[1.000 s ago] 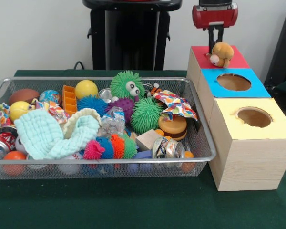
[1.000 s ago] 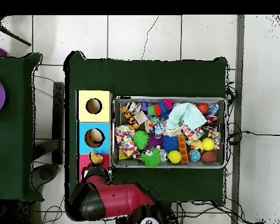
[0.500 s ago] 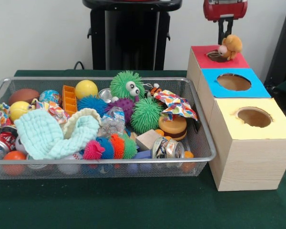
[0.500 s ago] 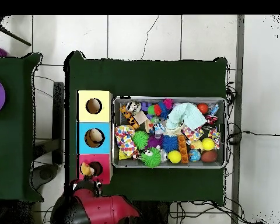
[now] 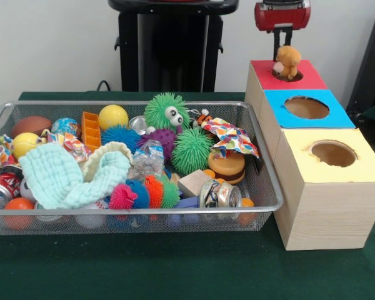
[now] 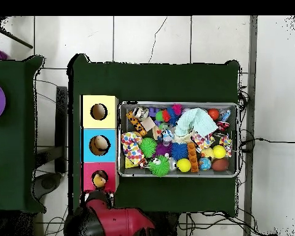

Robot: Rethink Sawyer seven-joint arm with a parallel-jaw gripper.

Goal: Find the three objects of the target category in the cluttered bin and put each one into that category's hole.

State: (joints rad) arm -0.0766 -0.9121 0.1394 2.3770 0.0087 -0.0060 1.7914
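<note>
Since the earlier frames the plush bear (image 5: pixel 288 61) has shifted from the rim of the red box (image 5: pixel 309 75) to a position directly over that box's hole, carried there by the gripper (image 5: pixel 281 39). Nearest the camera, the wire bin (image 5: pixel 144 212) is undisturbed and holds a crushed can (image 5: pixel 219 194), spiky balls, a mint cloth (image 5: pixel 69 175) and a green googly-eyed ball (image 5: pixel 167 111). Beside the bin stand the yellow box (image 5: pixel 362 165), then the blue box (image 5: pixel 337 115), with only the box's bare inside visible in its hole in the overhead view (image 6: pixel 100 144). Farthest, the bear sits in or just above the red hole; the overhead view shows it centred there (image 6: pixel 100 179). The pincer is at the bear's head, still gripping it. Judgement: the step in hand is depositing one soft toy. The next move calls for confirming the bear drops fully, then returning to the bin for another animal-type object.
</note>
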